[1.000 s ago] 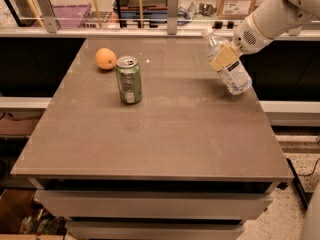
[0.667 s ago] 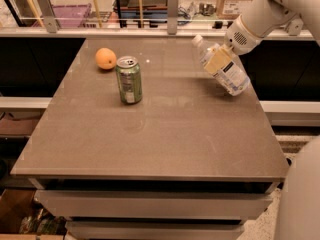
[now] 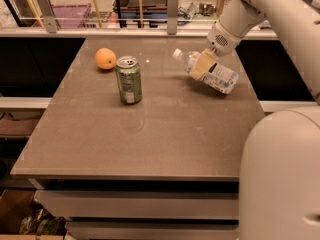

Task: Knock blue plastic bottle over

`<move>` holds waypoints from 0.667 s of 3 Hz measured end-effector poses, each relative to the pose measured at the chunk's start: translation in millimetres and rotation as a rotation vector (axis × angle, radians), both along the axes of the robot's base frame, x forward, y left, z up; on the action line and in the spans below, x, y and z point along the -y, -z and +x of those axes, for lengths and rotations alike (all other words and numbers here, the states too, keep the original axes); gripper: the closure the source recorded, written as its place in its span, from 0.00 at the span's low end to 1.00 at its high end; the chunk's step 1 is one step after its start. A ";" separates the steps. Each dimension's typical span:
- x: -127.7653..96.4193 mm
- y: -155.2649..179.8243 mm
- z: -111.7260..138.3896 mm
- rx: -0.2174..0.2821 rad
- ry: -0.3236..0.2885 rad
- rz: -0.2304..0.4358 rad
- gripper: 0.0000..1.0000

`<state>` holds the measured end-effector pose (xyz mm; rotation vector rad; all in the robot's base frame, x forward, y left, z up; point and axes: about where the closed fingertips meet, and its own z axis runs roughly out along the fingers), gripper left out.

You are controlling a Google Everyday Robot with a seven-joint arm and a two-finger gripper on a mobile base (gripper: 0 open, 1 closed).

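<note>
The blue plastic bottle (image 3: 220, 78) is clear with a white cap and a white label. It leans far over at the right rear of the table, cap pointing left and up, base to the right near the table top. My gripper (image 3: 202, 65) hangs from the white arm at the upper right and holds the bottle's upper part, just behind the cap.
A green drink can (image 3: 129, 80) stands upright left of centre. An orange (image 3: 105, 58) lies behind it at the rear left. The grey table (image 3: 150, 144) ends close to the bottle's right. My white body (image 3: 280, 174) fills the lower right. Shelves and rails stand behind.
The bottle has tipped from a slight lean to nearly lying, cap swinging left and down. My gripper and arm have moved left with it.
</note>
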<state>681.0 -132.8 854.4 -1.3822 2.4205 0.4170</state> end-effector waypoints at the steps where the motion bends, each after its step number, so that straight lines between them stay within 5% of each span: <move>1: -13.6 6.3 8.9 -0.018 -0.043 0.009 1.00; 2: -23.3 11.3 17.1 -0.023 -0.066 0.031 1.00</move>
